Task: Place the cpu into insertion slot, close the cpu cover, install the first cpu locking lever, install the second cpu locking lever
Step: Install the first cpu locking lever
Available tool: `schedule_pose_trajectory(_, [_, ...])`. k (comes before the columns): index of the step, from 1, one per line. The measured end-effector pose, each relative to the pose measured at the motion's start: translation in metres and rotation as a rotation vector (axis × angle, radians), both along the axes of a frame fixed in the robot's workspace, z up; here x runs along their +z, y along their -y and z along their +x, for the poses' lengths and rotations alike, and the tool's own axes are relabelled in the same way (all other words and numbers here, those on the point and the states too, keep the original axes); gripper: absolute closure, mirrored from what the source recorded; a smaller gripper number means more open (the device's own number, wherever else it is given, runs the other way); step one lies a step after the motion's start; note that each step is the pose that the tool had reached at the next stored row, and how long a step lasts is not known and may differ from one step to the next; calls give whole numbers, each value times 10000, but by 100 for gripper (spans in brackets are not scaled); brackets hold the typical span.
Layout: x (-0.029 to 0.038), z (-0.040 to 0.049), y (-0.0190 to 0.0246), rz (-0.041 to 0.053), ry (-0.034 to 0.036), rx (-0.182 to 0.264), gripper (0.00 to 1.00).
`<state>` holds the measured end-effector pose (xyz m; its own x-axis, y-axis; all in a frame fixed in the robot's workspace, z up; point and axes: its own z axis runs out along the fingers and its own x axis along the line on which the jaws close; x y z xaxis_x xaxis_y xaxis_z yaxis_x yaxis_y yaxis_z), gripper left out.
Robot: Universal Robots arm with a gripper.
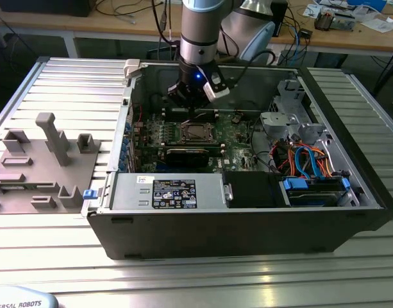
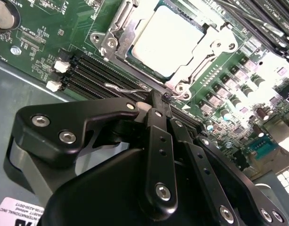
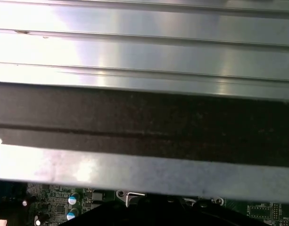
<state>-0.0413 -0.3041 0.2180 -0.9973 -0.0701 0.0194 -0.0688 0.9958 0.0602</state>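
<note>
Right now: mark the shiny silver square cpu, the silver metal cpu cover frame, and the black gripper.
cpu (image 2: 167, 43), second wrist view, metal top.
cpu cover (image 2: 119, 29), second wrist view, frame edge.
gripper (image 2: 157, 100), second wrist view, fingertips.

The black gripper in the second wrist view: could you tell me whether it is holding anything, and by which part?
The black gripper appears shut on the thin silver wire locking lever, at the lever's end nearest the socket corner.

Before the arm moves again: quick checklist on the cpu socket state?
1. cpu seated in the insertion slot: ok, silver top lies flat inside the frame.
2. cpu cover closed over the chip: ok, it appears down.
3. Wire locking lever latched: cannot tell.
4. gripper at the lever: ok, tips sit right by it.
5. Jaws gripping the lever: cannot tell.
6. Memory slots undisturbed: ok.
</note>
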Motion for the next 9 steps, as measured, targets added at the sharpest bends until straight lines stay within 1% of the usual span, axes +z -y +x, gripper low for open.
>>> schedule_pose_trajectory(9, [-39,106,0,-1,-4,0,89])
